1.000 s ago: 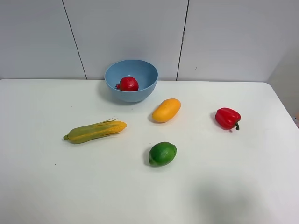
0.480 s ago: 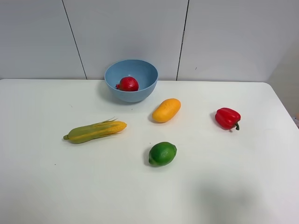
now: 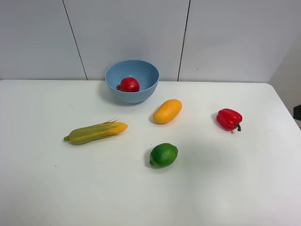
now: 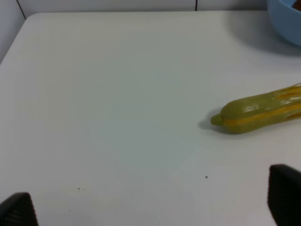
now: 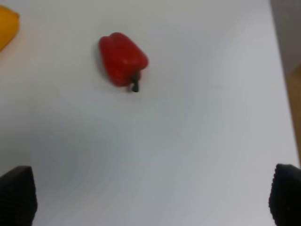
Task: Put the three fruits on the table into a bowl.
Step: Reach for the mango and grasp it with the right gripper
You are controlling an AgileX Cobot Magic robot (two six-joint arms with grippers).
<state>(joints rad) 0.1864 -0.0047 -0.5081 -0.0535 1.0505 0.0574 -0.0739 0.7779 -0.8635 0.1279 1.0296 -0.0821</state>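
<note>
1. Fruits: one of three is done. The pomegranate sits inside the bowl, which stands at the back of the table.
2. Left to do: the mango lies on the table near the bowl, to its front-right and not touching it. The lime lies further forward, near the middle and well apart from the bowl.
3. Not part of the job: the corn cob left of the lime, and the red bell pepper right of the mango. Both should stay where they are.
4. Left gripper: jaws spread wide with nothing between them, over bare table. The corn cob's tip is ahead of it and the bowl's edge is just in frame.
5. Right gripper: jaws spread wide and empty, over bare table. The pepper is ahead of it and a sliver of the mango is just in frame.
6. Neither gripper appears over the fruits in the high view, but the right arm is already on the move, coming in at the right edge.
7. My read: roughly a third done, two pick-and-drops remaining. The mango looks like the easier next grab for the right arm, but the pepper is close to that path. The lime is round and may roll if nudged.
</note>
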